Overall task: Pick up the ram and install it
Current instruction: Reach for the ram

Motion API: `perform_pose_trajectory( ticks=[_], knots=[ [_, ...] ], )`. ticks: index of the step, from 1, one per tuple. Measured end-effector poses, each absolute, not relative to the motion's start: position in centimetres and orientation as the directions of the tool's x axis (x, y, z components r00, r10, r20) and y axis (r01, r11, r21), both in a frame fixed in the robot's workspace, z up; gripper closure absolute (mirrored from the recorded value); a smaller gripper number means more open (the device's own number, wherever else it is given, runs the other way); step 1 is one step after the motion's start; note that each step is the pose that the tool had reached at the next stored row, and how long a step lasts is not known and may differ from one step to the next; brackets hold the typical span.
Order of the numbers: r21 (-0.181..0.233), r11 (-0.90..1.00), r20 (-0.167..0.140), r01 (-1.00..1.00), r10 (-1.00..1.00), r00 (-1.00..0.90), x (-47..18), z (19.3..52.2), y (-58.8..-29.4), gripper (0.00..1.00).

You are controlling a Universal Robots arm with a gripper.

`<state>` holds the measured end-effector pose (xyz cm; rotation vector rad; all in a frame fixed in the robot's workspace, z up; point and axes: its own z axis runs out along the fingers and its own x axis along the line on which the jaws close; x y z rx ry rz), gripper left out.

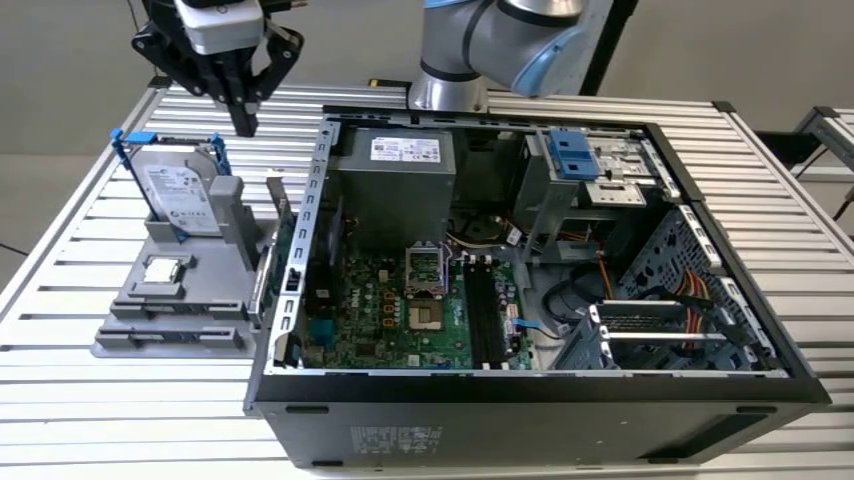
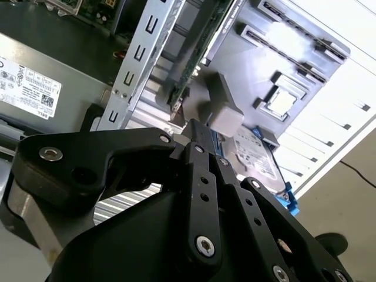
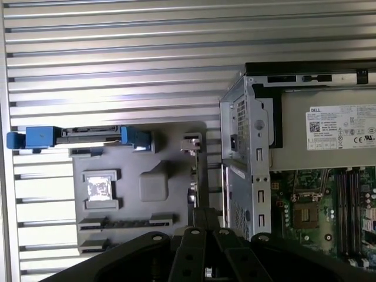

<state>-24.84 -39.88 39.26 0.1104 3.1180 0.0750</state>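
Observation:
The ram (image 1: 274, 215) is a thin, narrow board standing on its long edge in the grey holder (image 1: 174, 325), at the end away from the hard drive. It runs as a thin dark strip (image 2: 194, 59) in the second wrist view and appears edge-on (image 3: 202, 170) in the first wrist view. My gripper (image 1: 244, 122) hangs above the holder's far end, its black fingers (image 2: 200, 141) pressed together and shut on nothing. Their tips (image 3: 202, 216) sit apart from the ram. The long black motherboard slots (image 1: 483, 320) lie inside the case.
A hard drive (image 1: 180, 190) in a blue frame stands upright in the holder, with a processor chip (image 1: 163, 268) lying flat in front of it. The case's metal wall (image 1: 314, 190), the power supply (image 1: 394, 190) and the arm's base (image 1: 447, 92) stand towards the exterior view's right of the gripper.

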Motion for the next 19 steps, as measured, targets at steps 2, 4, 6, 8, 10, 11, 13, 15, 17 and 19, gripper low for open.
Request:
perform_pose_trajectory(
  ticks=[2, 4, 6, 8, 10, 11, 13, 15, 17, 19],
  knots=[
    [0.049, 0.996, -0.019, 0.070, 0.071, -0.997, -25.1, 39.3, -39.9, 1.00],
    [0.049, 0.996, -0.019, 0.070, 0.071, -0.997, -25.3, 39.3, -39.9, 1.00],
    [0.049, 0.996, -0.019, 0.070, 0.071, -0.997, -25.5, 39.3, -39.9, 1.00],
    [0.049, 0.996, -0.019, 0.070, 0.071, -0.997, -25.7, 39.3, -39.9, 1.00],
    [0.049, 0.996, -0.019, 0.070, 0.071, -0.997, -25.9, 39.3, -39.9, 1.00],
    [0.049, 0.996, -0.019, 0.070, 0.071, -0.997, -26.0, 39.3, -39.9, 1.00],
    [0.049, 0.996, -0.019, 0.070, 0.071, -0.997, -26.2, 39.3, -39.9, 1.00],
    [0.049, 0.996, -0.019, 0.070, 0.071, -0.997, -26.4, 39.3, -39.9, 1.00],
    [0.049, 0.996, -0.019, 0.070, 0.071, -0.997, -26.7, 39.3, -39.9, 1.00],
    [0.049, 0.996, -0.019, 0.070, 0.071, -0.997, -26.9, 39.3, -39.9, 1.00]
  ],
)
